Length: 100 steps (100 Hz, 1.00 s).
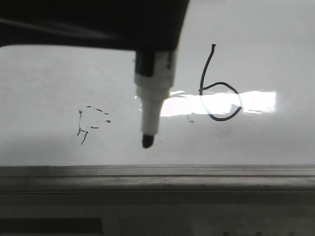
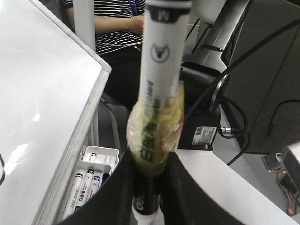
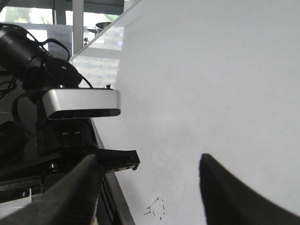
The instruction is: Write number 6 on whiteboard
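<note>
Number 6 [image 1: 219, 91] in front view only.

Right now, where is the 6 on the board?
In the front view the number 6 sits on the whiteboard, right of the marker, its loop crossing the bright glare patch above the grey ledge.
</note>
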Available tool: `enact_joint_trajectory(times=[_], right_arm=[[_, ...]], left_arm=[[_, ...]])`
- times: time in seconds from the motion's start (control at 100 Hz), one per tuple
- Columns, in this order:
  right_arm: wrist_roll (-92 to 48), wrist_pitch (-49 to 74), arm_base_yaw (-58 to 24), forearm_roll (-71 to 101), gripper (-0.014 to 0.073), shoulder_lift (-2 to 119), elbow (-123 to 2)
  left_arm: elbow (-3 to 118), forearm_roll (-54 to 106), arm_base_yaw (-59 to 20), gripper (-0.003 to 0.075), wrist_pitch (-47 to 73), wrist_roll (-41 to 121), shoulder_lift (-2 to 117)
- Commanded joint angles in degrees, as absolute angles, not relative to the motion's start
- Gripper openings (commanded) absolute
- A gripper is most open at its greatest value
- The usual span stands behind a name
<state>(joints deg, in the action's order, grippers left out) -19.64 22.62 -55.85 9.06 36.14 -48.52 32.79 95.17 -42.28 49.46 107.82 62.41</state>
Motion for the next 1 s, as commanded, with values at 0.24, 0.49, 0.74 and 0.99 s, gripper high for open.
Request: enact_joint_trajectory(times=[0.24,0.49,0.74,0.99], right_arm=[[-19.9,19.2,-55.4,9.0,-0.0064,30.8,-50.5],[-19.9,24.5,-55.4,9.0,-0.0064,30.2,-50.5],[-19.9,25.5,-55.4,9.0,-0.0064,30.2,-50.5],[-19.9,25.5,-55.4,8.6,-0.0064,30.3,-50.5]], left_arm=[[34.5,96.4,-42.3,-0.002,35.6,98.1,61.8],[34.9,99.2,-42.3,-0.002,19.4,85.1,61.8],[36.6,99.1,-42.3,-0.0021,10.6,77.6,61.8],[40.8,93.4,-48.5,-0.0021,-1.3,77.4,61.8]])
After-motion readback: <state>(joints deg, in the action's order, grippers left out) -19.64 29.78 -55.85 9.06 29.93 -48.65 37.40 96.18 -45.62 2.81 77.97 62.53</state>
